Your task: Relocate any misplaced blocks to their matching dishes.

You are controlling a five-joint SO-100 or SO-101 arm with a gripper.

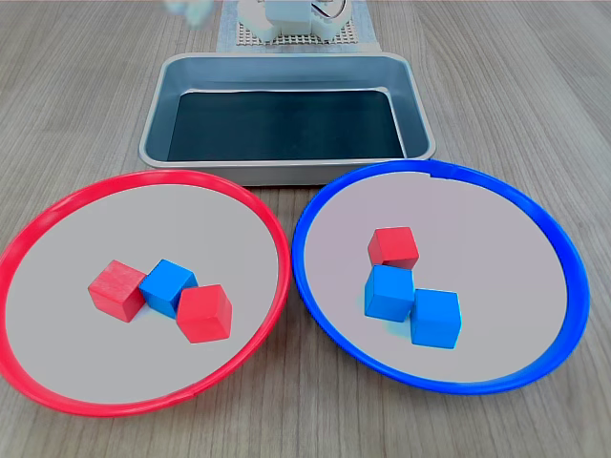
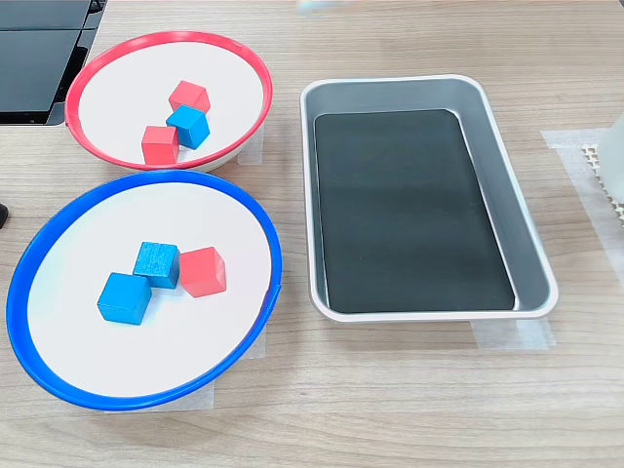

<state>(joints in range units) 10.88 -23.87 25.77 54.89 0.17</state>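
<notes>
Our gripper is only a blurred pale tip at the top edge of both pictures, so we cannot tell how wide it stands or whether it carries anything; the arm's white base shows at twelve o'clock in the first exterior view, beyond the silver tray, which lies empty. Of the arm's pose we can say nothing more.

We judge the sorting has not yet begun. The red-rimmed dish holds two red blocks and one blue block, the blue one wedged between them and touching both, at roughly six o'clock of the dish's middle. The blue-rimmed dish holds two blue blocks and one red block, which touches the nearer blue block from its twelve o'clock side. Both exterior views agree on this.

Two blocks, then, sit in the wrong dish. For the next move we would bring the arm out over one of them and come down with the jaws spread; since each misplaced block presses against neighbours, the fingers need the free faces, or they may nudge the others.
</notes>
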